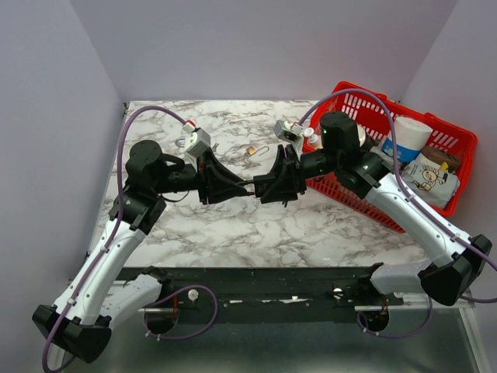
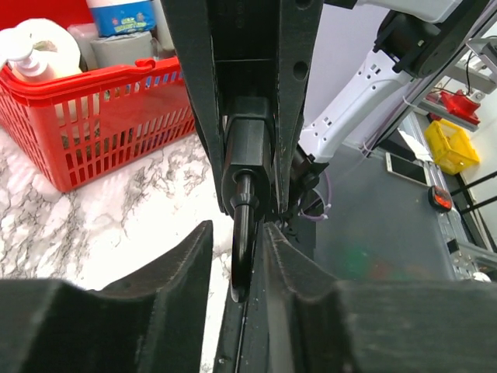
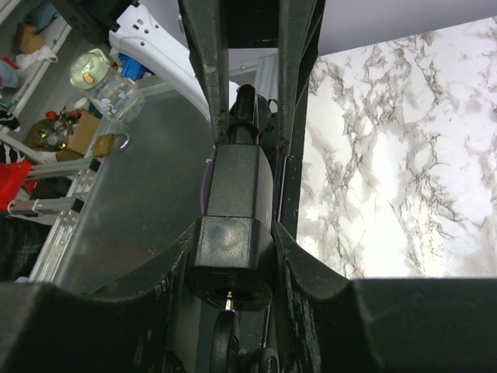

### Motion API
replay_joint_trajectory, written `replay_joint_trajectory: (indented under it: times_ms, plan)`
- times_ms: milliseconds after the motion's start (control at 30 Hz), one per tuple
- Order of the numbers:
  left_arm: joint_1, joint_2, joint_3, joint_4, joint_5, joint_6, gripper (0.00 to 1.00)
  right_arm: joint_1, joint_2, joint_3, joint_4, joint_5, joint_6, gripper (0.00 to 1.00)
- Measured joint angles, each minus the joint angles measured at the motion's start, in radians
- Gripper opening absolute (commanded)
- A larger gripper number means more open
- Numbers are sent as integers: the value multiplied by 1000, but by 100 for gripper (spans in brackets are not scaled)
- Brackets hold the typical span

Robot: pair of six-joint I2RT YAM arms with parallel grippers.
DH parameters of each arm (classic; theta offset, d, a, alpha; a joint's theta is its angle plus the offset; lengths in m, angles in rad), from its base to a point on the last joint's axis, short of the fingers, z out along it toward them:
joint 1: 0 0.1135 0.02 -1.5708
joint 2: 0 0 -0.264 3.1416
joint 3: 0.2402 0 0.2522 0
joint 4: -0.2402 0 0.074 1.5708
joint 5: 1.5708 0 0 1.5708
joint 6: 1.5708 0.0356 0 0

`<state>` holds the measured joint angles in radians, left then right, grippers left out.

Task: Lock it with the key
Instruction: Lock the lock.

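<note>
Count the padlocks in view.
2. A black padlock is held in the air between the left gripper and right gripper. What looks like a small brass padlock lies on the table behind them. The red basket could hide more.

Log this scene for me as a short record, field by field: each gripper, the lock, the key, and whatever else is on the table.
left gripper: jaws partly open around the shackle
right gripper: jaws closed on the body of the black padlock
padlock position: held between both grippers above the marble table
key: a metal bit at the body's keyhole end, probably the key; unclear
other items: small brass padlock on the table; red basket at the right holding bottles and packs
</note>
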<state>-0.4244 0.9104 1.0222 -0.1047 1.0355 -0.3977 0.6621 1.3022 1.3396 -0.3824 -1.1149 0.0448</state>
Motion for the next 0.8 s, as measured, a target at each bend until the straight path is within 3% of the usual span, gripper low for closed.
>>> replay_joint_trajectory:
  times_ms: [333, 667, 800]
  plan:
    - [6, 4, 49, -180, 2, 110, 45, 0, 0, 0, 0, 6, -4, 1]
    - [6, 4, 49, -169, 6, 103, 1, -1, 0, 0, 0, 6, -13, 1]
    - [8, 4, 46, -148, 14, 73, 0, -1, 0, 0, 8, 6, -16, 1]
